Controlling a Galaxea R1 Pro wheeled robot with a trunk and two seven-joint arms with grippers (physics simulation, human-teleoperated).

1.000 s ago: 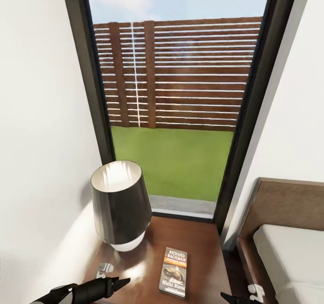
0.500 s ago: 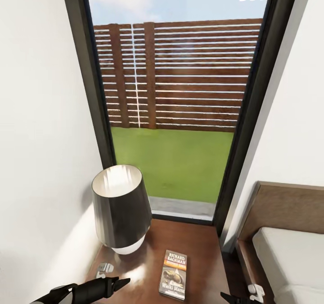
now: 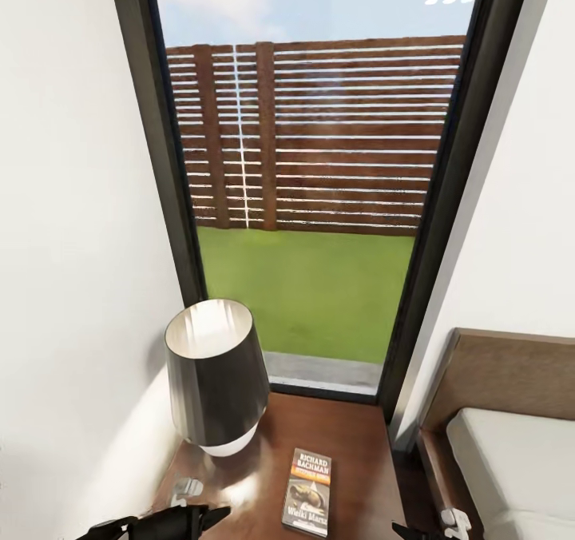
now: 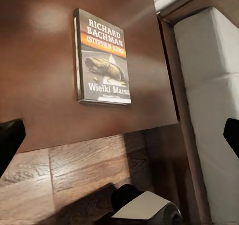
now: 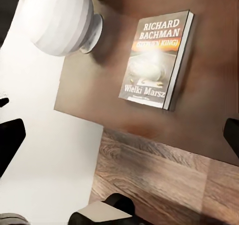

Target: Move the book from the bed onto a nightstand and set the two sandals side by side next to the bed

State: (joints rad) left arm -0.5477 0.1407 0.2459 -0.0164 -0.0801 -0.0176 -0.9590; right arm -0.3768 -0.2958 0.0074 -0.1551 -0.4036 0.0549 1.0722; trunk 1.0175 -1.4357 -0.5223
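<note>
Over the nightstand's (image 3: 351,436) front edge I have both grippers spread wide, left gripper (image 4: 119,135) and right gripper (image 5: 119,135) holding and touching nothing. The book (image 3: 308,490) lies flat, cover up, near that front edge, toward the bed-side corner; lamp (image 3: 216,376) at the wall-side back corner.

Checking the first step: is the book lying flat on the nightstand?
Yes: the book lies flat, cover up, on the nightstand beside the lamp, with no gripper touching it.

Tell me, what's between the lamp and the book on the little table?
Nothing: just bare shiny wood of the nightstand lies between the lamp and the book, as the head view shows.
</note>
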